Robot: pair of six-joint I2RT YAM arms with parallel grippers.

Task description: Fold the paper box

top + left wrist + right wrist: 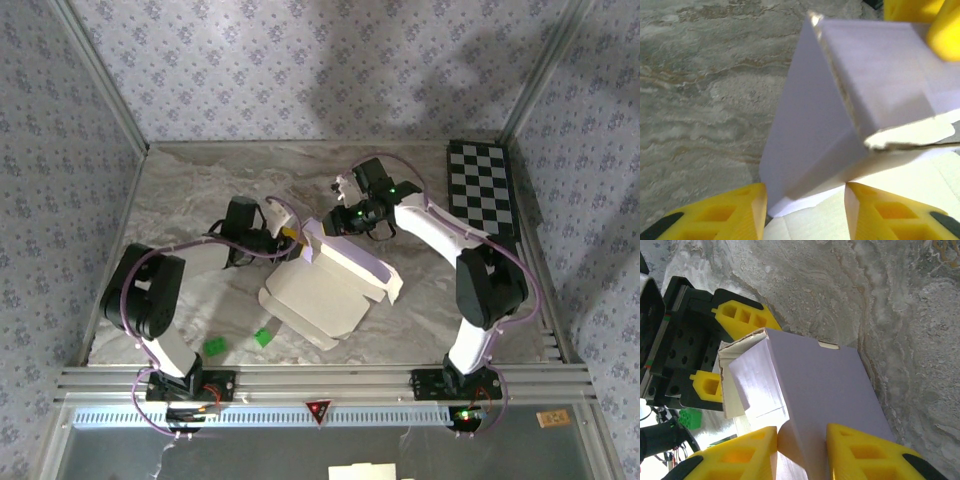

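Straddling paper box (320,290) end flap w/ L gripper (805,192), can't tell if pinched or loose. Clamped on box's raised wall w/ R gripper (801,432), box's far edge.

The paper box (840,90), a folded pale-lilac corner, rises between the left hand's (805,212) yellow fingers (740,215); grey marbled table (700,90) lies left; yellow fingers (946,32) of the right hand (926,17) sit at its far corner.
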